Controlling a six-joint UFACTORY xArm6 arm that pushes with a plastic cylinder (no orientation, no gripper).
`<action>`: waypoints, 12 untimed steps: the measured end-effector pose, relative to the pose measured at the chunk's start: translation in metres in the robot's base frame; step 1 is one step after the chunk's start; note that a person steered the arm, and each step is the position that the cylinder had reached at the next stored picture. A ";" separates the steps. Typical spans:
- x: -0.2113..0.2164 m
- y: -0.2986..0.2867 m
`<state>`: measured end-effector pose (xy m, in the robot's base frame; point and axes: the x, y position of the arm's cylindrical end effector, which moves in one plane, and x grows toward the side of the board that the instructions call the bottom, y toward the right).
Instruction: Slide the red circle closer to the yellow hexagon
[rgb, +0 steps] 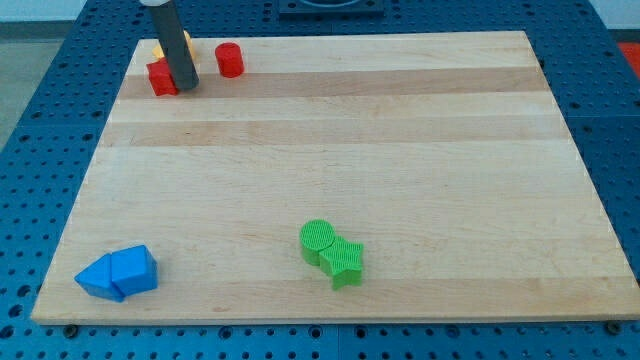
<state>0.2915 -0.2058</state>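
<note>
The red circle (230, 60) stands near the view's top left on the wooden board (400, 150). The yellow hexagon (157, 50) is at the top-left corner, mostly hidden behind my rod; only a yellow sliver shows. Another red block (162, 78) sits just below the yellow one, touching the rod's left side; its shape is unclear. My tip (187, 86) rests on the board right of that red block and left of and a little below the red circle, apart from it.
A green circle (318, 241) and a green star (345, 262) touch each other at the bottom middle. Two blue blocks (118, 273) lie together at the bottom left. Blue pegboard (40, 150) surrounds the board.
</note>
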 end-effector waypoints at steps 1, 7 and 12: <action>0.005 0.016; -0.041 0.086; -0.063 0.079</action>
<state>0.2281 -0.1267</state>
